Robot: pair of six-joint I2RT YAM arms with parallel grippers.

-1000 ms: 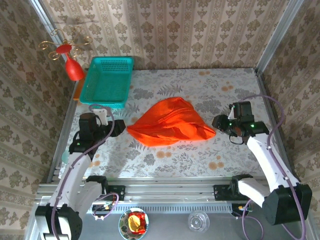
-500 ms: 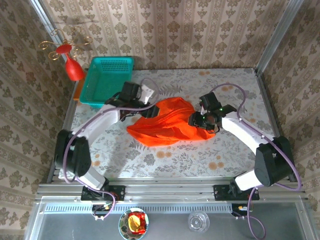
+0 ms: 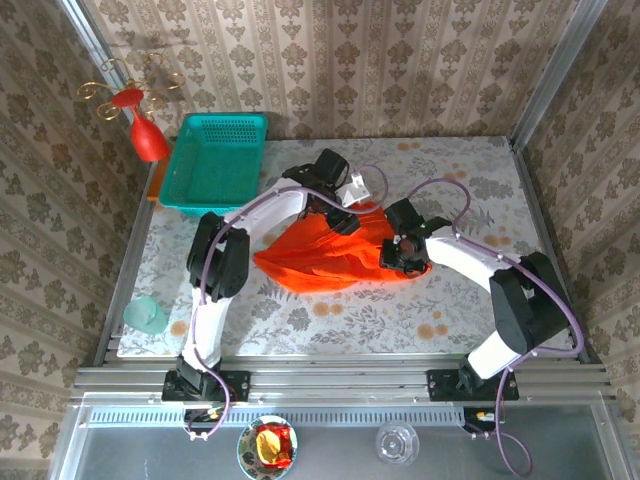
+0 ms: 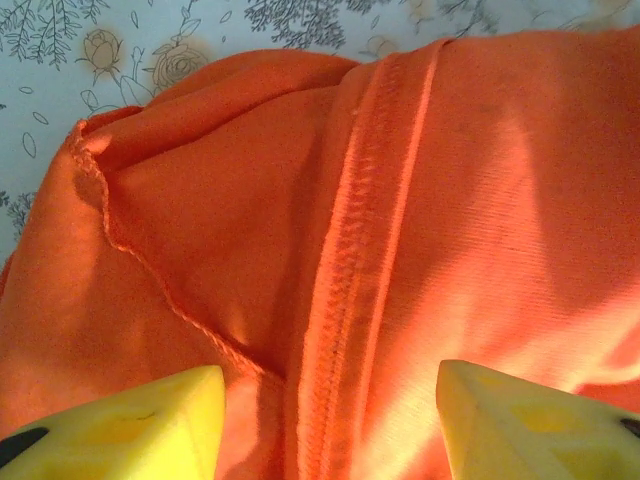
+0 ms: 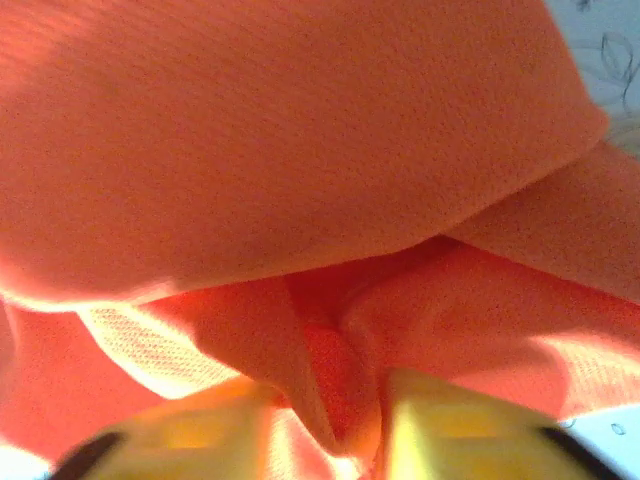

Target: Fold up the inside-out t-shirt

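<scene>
Top: t-shirt (image 3: pixel 330 255) lay bunched in the middle of the table (image 3: pixel 450 310), close to the teal basket (image 3: pixel 213 160) at back left. Left gripper (image 3: pixel 338 208) sat at the t-shirt's far edge and right gripper (image 3: pixel 402 255) at its right edge; couldn't tell jaw state from here.

Left wrist: left gripper (image 4: pixel 330 420) was released, jaws spread over the t-shirt (image 4: pixel 450 200), a stitched seam running between the yellow fingers (image 4: pixel 130 425).

Right wrist: right gripper (image 5: pixel 335 420) was still closing on a raised fold of the t-shirt (image 5: pixel 300 150).
</scene>
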